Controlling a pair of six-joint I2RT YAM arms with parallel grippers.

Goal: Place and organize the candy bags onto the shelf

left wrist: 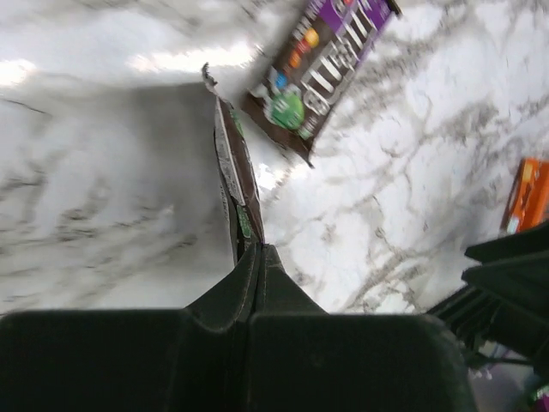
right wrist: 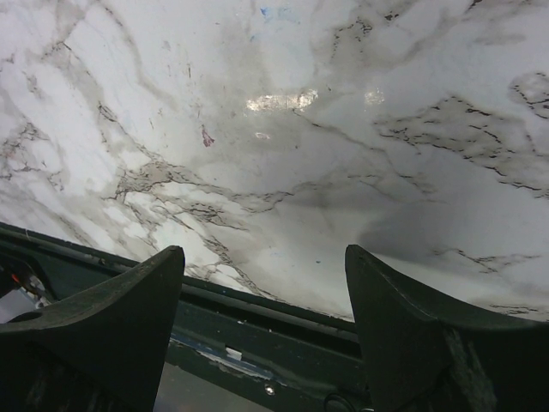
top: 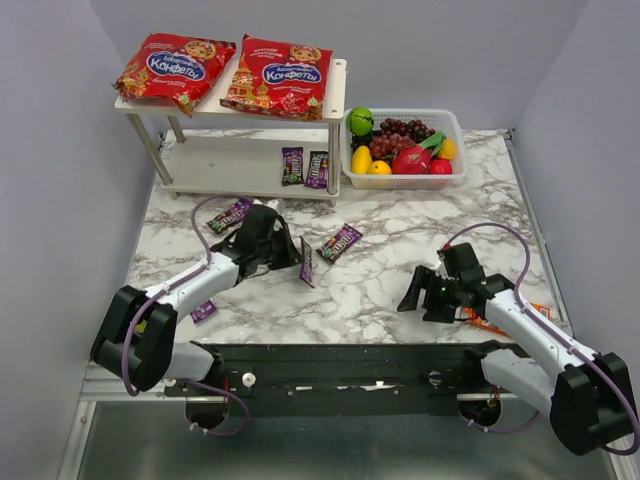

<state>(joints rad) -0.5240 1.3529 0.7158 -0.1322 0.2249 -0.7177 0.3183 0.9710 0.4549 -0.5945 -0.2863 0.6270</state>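
Note:
Two red candy bags (top: 175, 68) (top: 278, 75) lie side by side on the top board of the white shelf (top: 336, 90). Two small dark packets (top: 292, 165) (top: 317, 169) stand on its lower board. My left gripper (top: 297, 258) (left wrist: 260, 251) is shut on the end of a small dark packet (top: 306, 264) (left wrist: 236, 172), held edge-on just above the marble. More loose packets lie on the table (top: 231, 214) (top: 340, 242) (left wrist: 322, 64), and one (top: 204, 311) lies by the left arm. My right gripper (top: 420, 290) (right wrist: 264, 257) is open over bare marble near the front edge.
A white basket (top: 455, 122) of fruit stands right of the shelf. An orange wrapper (top: 480, 320) (left wrist: 527, 193) lies partly under the right arm. The table's dark front rail (right wrist: 257, 309) runs just below the right fingers.

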